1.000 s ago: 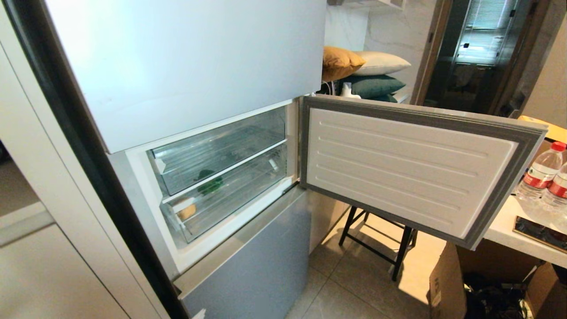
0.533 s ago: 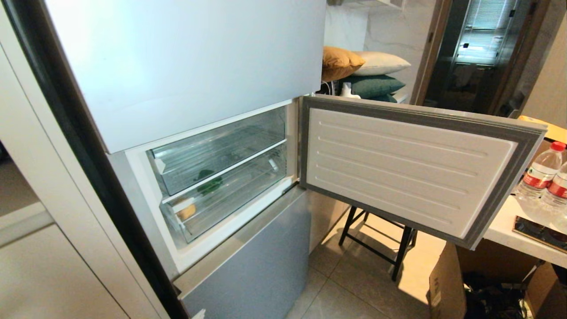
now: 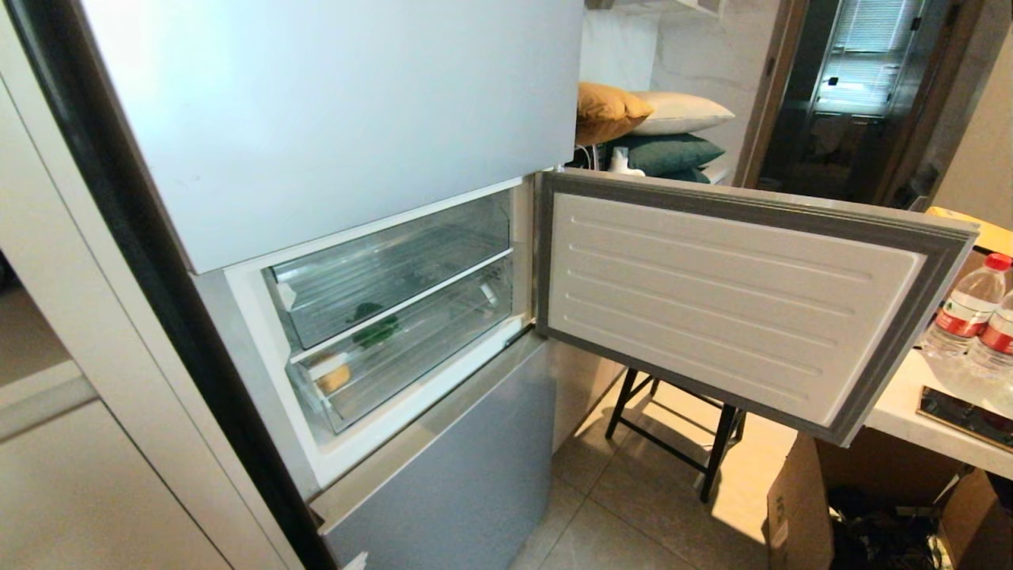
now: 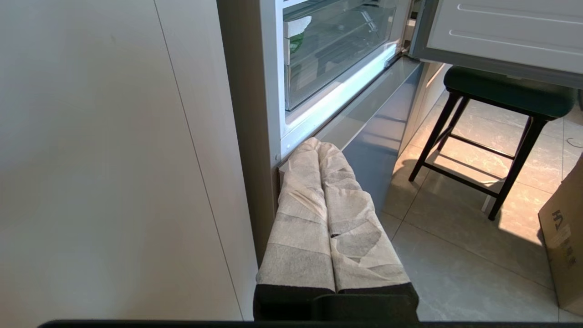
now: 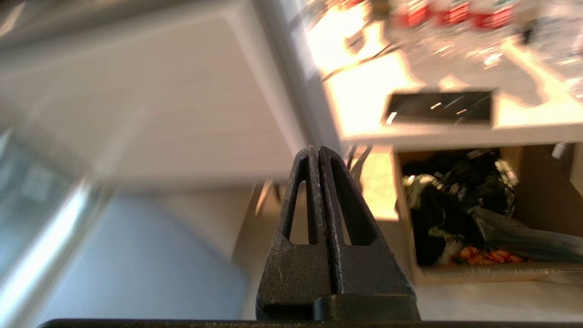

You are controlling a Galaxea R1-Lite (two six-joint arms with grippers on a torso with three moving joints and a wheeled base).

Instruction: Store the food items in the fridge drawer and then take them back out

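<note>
The fridge's middle door [image 3: 736, 293] stands swung open to the right, showing two clear drawers pushed in. The tan potato [image 3: 333, 378] lies at the left front of the lower fridge drawer [image 3: 427, 356]. The dark green pepper [image 3: 373, 329] shows through the plastic at the rail between the drawers; which drawer holds it I cannot tell. Of my arms, only the left gripper's tip is in the head view. My left gripper [image 4: 317, 145], wrapped in beige tape, is shut and empty, low by the fridge's left front corner. My right gripper [image 5: 315, 150] is shut and empty, out in front of the open door.
A black stool [image 3: 673, 427] stands under the open door. To the right is a white table [image 3: 902, 412] with water bottles [image 3: 969, 305] and a dark flat device [image 3: 961, 416]. Cardboard boxes [image 3: 799, 507] sit beneath it. Beige cabinet panels [image 4: 114, 159] flank the fridge's left.
</note>
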